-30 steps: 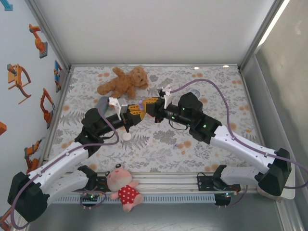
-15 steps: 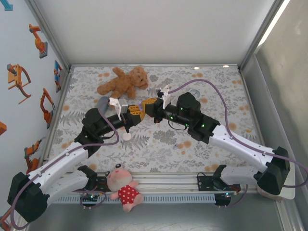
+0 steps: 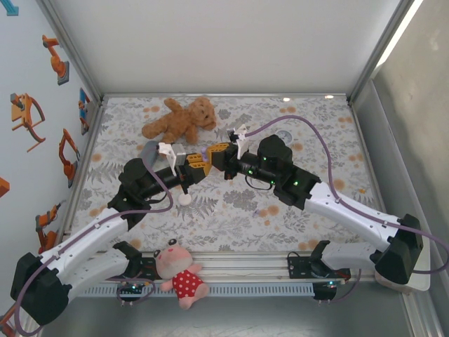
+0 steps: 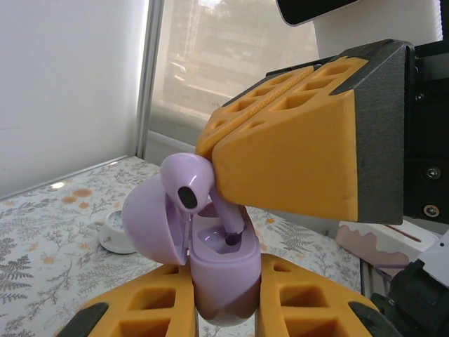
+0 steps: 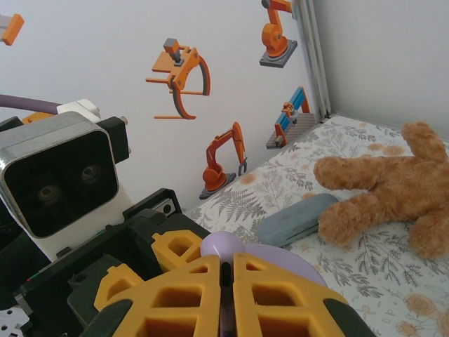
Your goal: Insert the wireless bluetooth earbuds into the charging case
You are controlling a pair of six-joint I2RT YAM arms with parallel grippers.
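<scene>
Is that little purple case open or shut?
Open: the purple case has its lid swung back, and the purple earbud pokes its stem inside.

Both arms reach inward; left gripper [image 3: 196, 163] and right gripper [image 3: 215, 152] nearly touch, jaws closed.

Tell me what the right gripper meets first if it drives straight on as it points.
The open purple charging case, held by the left gripper. The right gripper, shut on the purple earbud, points at it, stem apparently at the socket. Depth is hard to judge.
</scene>
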